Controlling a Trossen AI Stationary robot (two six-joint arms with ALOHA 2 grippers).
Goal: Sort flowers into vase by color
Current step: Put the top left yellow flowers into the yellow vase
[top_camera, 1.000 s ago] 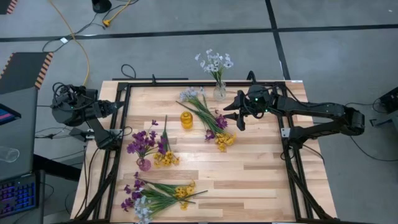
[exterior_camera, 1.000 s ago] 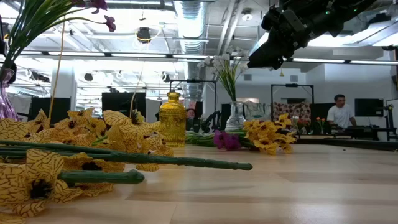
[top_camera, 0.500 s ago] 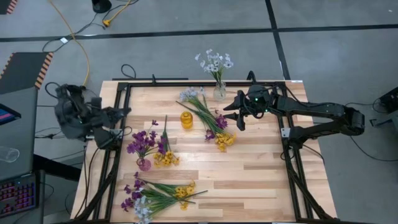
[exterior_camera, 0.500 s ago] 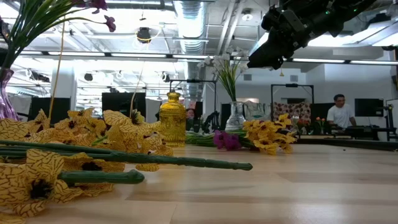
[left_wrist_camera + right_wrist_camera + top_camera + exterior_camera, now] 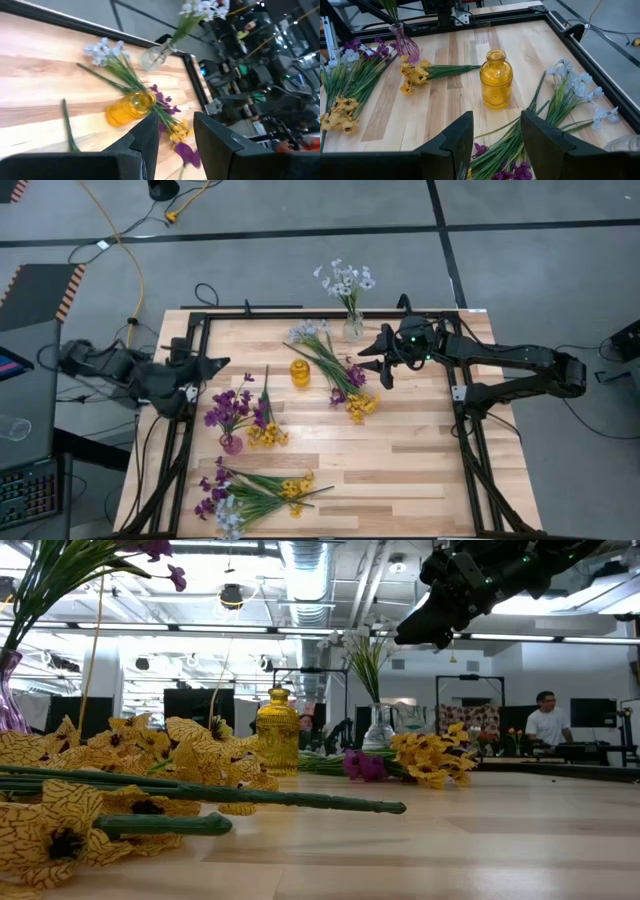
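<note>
Right gripper poised above mixed flowers at the table's far middle, fingers apart, holding nothing. Stems running diagonally from left of the clear vase toward the centre, blossoms directly below and slightly left of that claw. Left gripper at the left edge, part-open, empty, farther from this bunch.

Yellow ribbed vase; purple vase; pale-blue flowers

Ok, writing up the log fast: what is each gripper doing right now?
Left gripper: open, empty, at the table's left edge.
Right gripper: open, empty, above the loose flowers by the yellow vase.
</note>
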